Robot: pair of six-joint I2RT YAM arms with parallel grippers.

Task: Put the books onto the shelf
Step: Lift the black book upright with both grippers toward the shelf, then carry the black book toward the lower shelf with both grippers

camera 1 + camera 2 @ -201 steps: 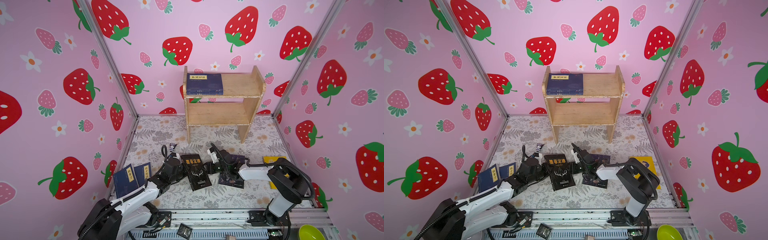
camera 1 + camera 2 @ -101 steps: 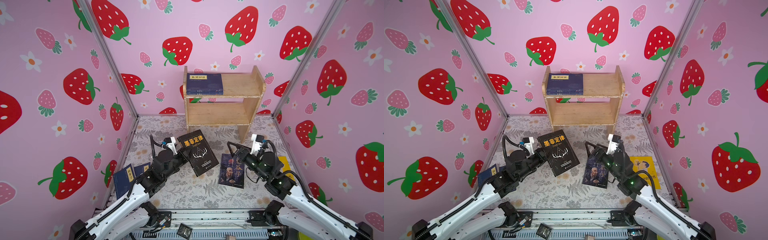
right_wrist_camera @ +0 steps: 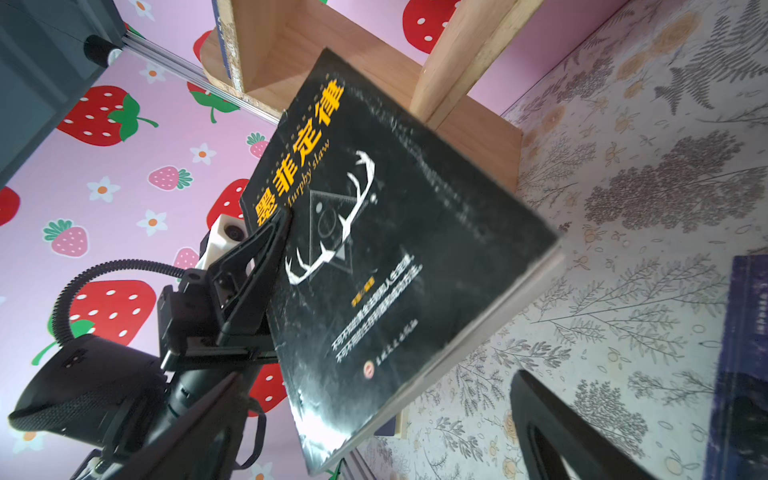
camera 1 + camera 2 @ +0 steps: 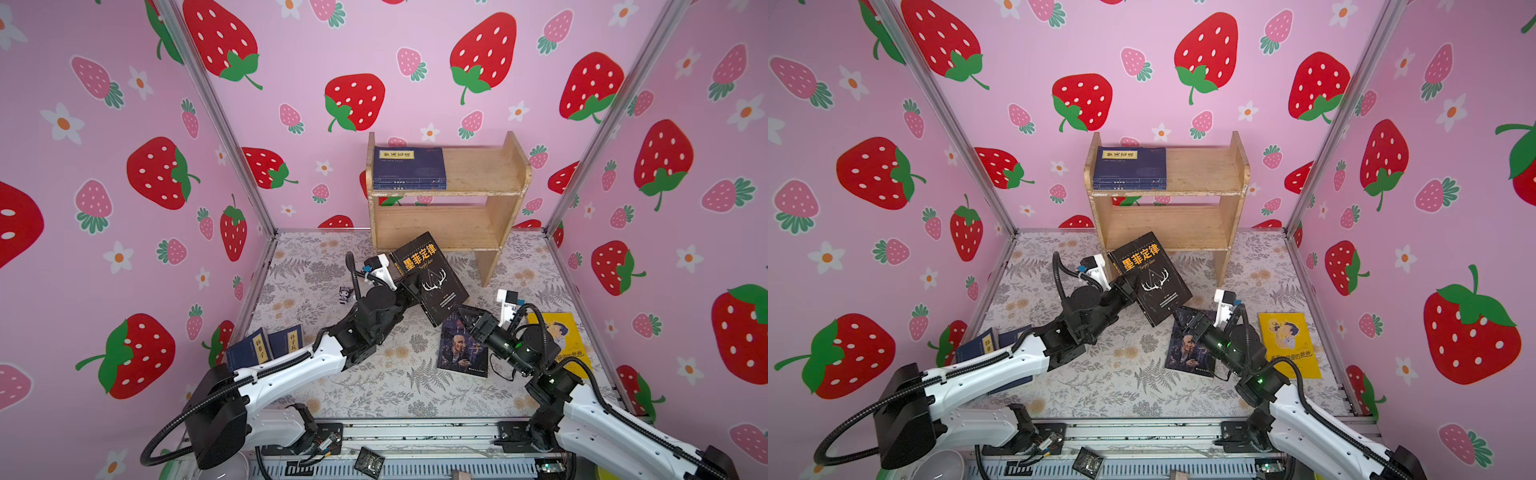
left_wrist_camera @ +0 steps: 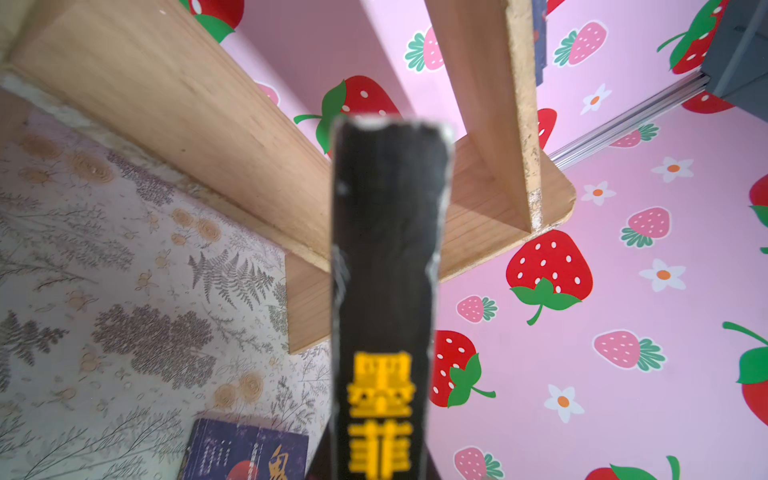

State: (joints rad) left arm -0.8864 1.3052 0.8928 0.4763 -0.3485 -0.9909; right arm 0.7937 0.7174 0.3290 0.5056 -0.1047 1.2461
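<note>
Strawberry-print pink walls box in a grey fern-patterned mat (image 4: 374, 386). In both top views my left gripper (image 4: 409, 282) is clamped on the spine edge of the black book (image 4: 432, 278). It holds the book tilted off the mat, its top corner overlapping the front of the lower tier of the shelf (image 4: 473, 170). A second ago that book lay flat between both my grippers; half a second ago it hung lower and farther from the shelf. My right gripper (image 4: 467, 316), then reaching in beside it, now stands spread wide and empty over the upper corner of the face book (image 4: 461, 353), which lies flat. Only these views clearly show the navy stack (image 4: 409, 168) on the top tier's left end, the navy pair (image 4: 266, 347) by the left wall, the yellow book (image 4: 561, 336) near the right wall and a tiny figurine (image 4: 345, 294).

From my left wrist, the black book's scuffed, white-worn spine (image 5: 386, 249) with gold characters rises before the shelf's pale raw boards (image 5: 187, 104), their edges chipped and one corner rounded.

From my right wrist, the glossy cover (image 3: 395, 249) shows white antlers, a gold title and cream page edges. One slim black finger (image 3: 266, 249) of my left gripper presses it beside the title.
</note>
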